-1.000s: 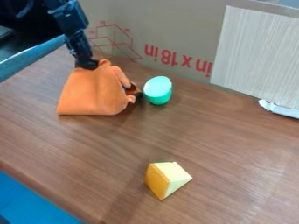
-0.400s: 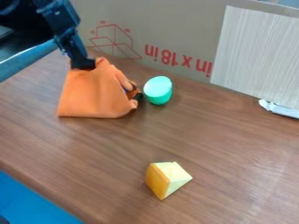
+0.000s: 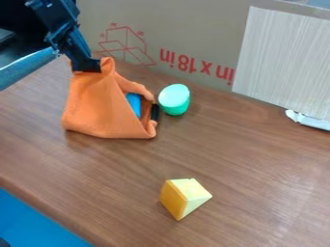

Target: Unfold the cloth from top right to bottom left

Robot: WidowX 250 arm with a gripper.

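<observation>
The arm (image 3: 58, 24) comes in at the upper left of the view, above and to the left of the green cylinder (image 3: 174, 100), and slants down and to the right toward the cloth (image 3: 100, 111). Its last section is steep, and the gripper (image 3: 87, 66) points downward, higher in the view than the green cylinder and to its left. The gripper is closed on the cloth's top edge, holding that part raised.

The cloth, orange, lies on the bench (image 3: 245, 164) to the left of the green cylinder. It stands up in a tent-like fold, its peak just to the cylinder's side of the gripper. Its long axis runs from that peak down to the lower right corner, which sits below and left of the cylinder. The lower edge runs across the view, dipping slightly toward the right. The fold gapes toward the cylinder, with a blue thing (image 3: 134, 103) inside the gap and a black thing (image 3: 155, 112) at its edge, just beside the cylinder. Well below the cylinder is a yellow wedge (image 3: 184, 198).
</observation>
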